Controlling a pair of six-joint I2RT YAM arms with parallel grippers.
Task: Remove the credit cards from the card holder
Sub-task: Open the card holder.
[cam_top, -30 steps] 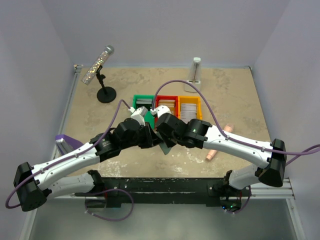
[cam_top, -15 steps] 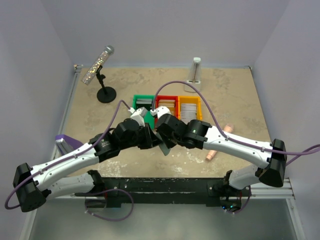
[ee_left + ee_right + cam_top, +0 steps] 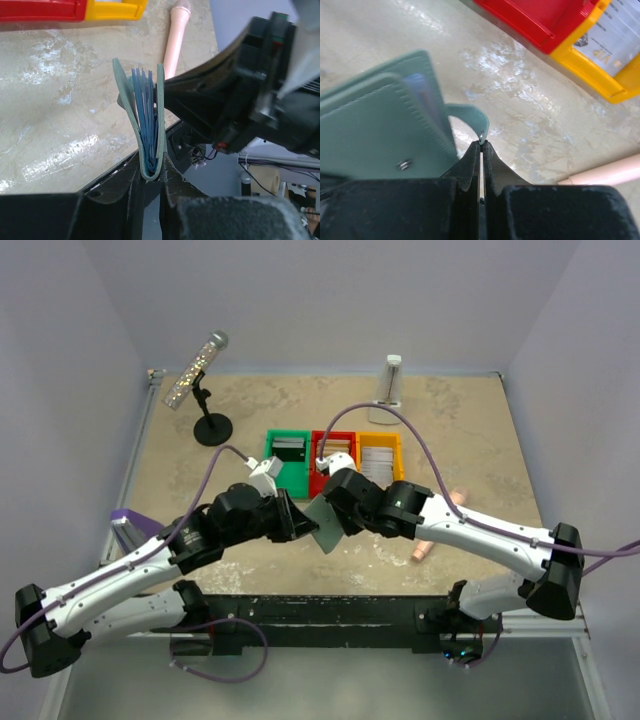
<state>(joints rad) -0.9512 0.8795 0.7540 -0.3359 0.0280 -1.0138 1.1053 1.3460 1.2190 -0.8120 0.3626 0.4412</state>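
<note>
The pale blue-green card holder [image 3: 322, 526] hangs above the table's front middle, between both arms. My left gripper [image 3: 151, 175] is shut on its folded spine, and the two panels [image 3: 125, 107] stand slightly apart. Thin blue edges [image 3: 145, 112] show between them; I cannot tell credit cards from pockets there. My right gripper [image 3: 481, 145] is shut on the tip of the holder's small tab [image 3: 470, 115], beside the snap stud [image 3: 404, 163]. In the top view the left gripper [image 3: 298, 527] and right gripper [image 3: 336, 514] meet at the holder.
Green [image 3: 272, 450], red [image 3: 318, 465] and yellow [image 3: 397, 458] bins stand behind the grippers, each holding cards; a whitish card [image 3: 615, 35] lies in the yellow one. A pink cylinder [image 3: 422, 548] lies right, a microphone stand [image 3: 211, 427] back left, a purple object [image 3: 128, 519] far left.
My right gripper has closed on the holder's tab. The left arm has drawn back toward the left with the holder, and the right gripper has shifted slightly right.
</note>
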